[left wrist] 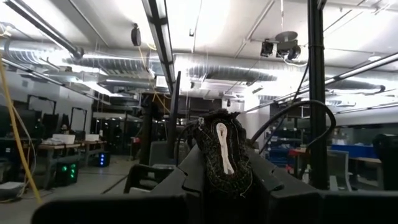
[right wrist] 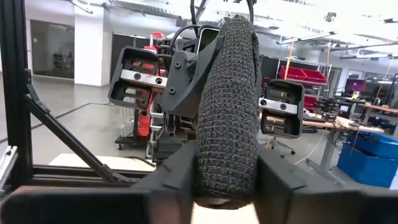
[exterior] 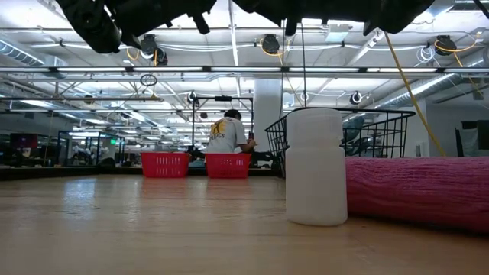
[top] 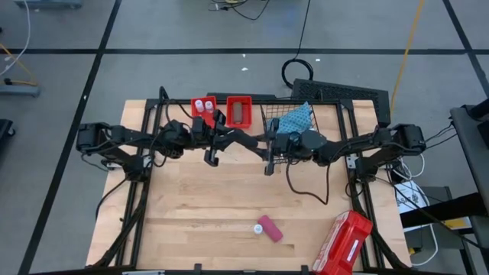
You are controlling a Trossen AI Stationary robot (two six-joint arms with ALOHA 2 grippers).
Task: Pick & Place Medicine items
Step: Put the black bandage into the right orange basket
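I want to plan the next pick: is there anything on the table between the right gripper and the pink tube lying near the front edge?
Nothing visible does. The right gripper hangs mid-table by the wire basket; from there to the pink tube is bare wood. The red case lies off to the side of that path.

You only get part of the red case (top: 341, 244) from above, the bottom edge chops it off. In the low view the pink tube (exterior: 416, 191) runs out of frame on the right. The vials (top: 204, 105) in the red bin are tiny, but you can count two. Both wrist views are partly blocked by a dark mesh sleeve (right wrist: 227, 106).
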